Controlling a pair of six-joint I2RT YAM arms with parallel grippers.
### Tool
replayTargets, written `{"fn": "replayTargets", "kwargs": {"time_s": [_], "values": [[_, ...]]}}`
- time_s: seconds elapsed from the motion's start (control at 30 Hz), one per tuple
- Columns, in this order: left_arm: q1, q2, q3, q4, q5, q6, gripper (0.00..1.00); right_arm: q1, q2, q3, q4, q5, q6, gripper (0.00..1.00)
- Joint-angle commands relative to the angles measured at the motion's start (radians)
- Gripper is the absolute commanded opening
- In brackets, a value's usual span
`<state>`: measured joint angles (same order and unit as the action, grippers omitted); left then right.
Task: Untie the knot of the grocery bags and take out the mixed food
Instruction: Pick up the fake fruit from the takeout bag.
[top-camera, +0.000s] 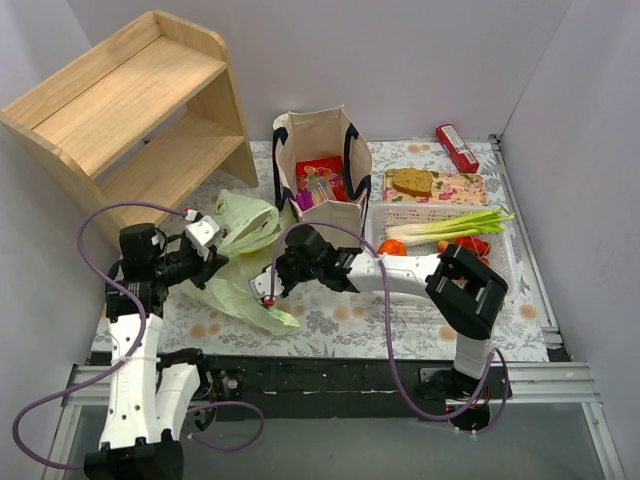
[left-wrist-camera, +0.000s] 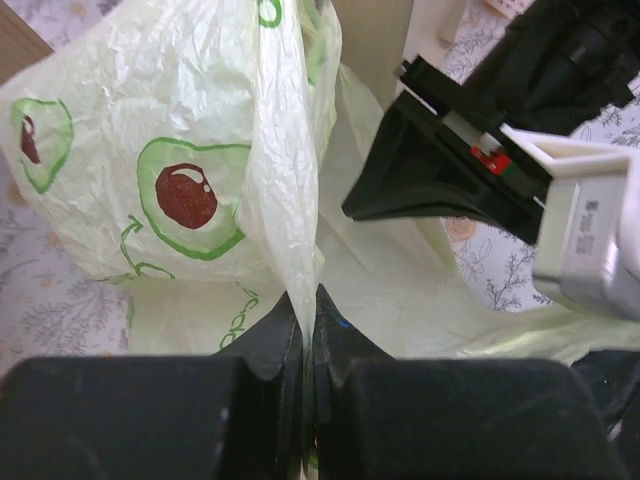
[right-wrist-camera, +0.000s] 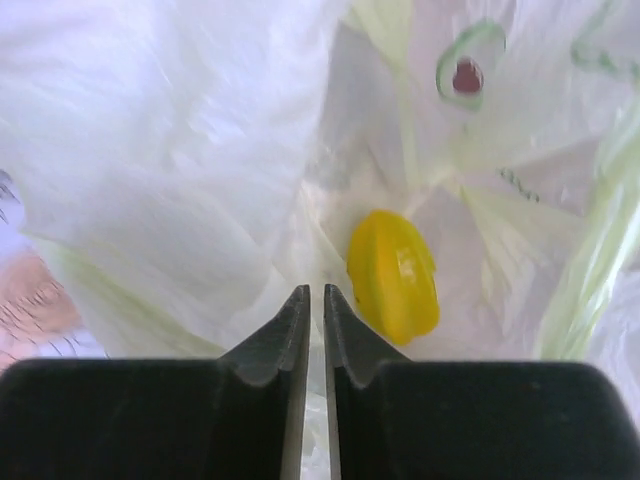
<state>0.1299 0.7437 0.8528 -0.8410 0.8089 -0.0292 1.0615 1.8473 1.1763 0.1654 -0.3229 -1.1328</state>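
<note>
Where the floral table cloth (top-camera: 400, 322) lies left of centre, the pale green plastic bag (top-camera: 250, 222) is slumped and crumpled between the two arms, printed with avocado halves (left-wrist-camera: 190, 196); its knot I cannot pick out among the folds; a yellow pepper (right-wrist-camera: 393, 275) lies inside, seen through the open film in the right wrist view. The left gripper (left-wrist-camera: 310, 305) has its jaws pressed together on a hanging pleat of the bag's film; the right gripper (right-wrist-camera: 313, 295) is at the bag's near side, its jaws drawn almost together with a sliver of pale film in the slit between them, and the pepper lies just beside its fingertip. Just behind the bag stands the beige canvas tote (top-camera: 335, 212), upright, with red packets showing in its mouth; to its right the white slotted basket (top-camera: 420, 214) holds long green stalks (top-camera: 460, 225), an orange fruit (top-camera: 392, 247) and red tomatoes (top-camera: 472, 245); a piece of brown bread (top-camera: 412, 181) rests on a flowered board behind it; a wooden shelf (top-camera: 140, 110) fills the far left corner.
</note>
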Motion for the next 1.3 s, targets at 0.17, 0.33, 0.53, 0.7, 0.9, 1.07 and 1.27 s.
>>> {"fn": "replayTargets", "kwargs": {"time_s": [0.17, 0.33, 0.53, 0.7, 0.9, 1.07, 1.27], "values": [[0.005, 0.006, 0.307, -0.223, 0.102, 0.156, 0.00, 0.035, -0.062, 0.075, -0.012, -0.022, 0.160, 0.22], [0.004, -0.027, 0.298, -0.333, 0.082, 0.247, 0.00, 0.055, -0.063, 0.097, -0.006, -0.021, 0.160, 0.35], [0.004, -0.084, 0.180, -0.147, 0.059, 0.062, 0.00, 0.080, -0.007, 0.127, -0.030, -0.008, 0.140, 0.42], [0.004, -0.049, 0.150, -0.115, 0.055, 0.035, 0.00, 0.095, 0.039, 0.147, -0.046, -0.011, 0.139, 0.43], [0.005, -0.044, 0.134, -0.083, 0.081, -0.001, 0.00, 0.097, 0.157, 0.259, -0.128, -0.001, 0.149, 0.60], [0.002, -0.030, 0.135, -0.082, 0.104, 0.003, 0.00, 0.091, 0.230, 0.286, -0.135, 0.030, 0.146, 0.66], [0.004, -0.026, 0.141, -0.109, 0.138, 0.025, 0.00, 0.072, 0.329, 0.364, -0.164, 0.048, 0.172, 0.68]]}}
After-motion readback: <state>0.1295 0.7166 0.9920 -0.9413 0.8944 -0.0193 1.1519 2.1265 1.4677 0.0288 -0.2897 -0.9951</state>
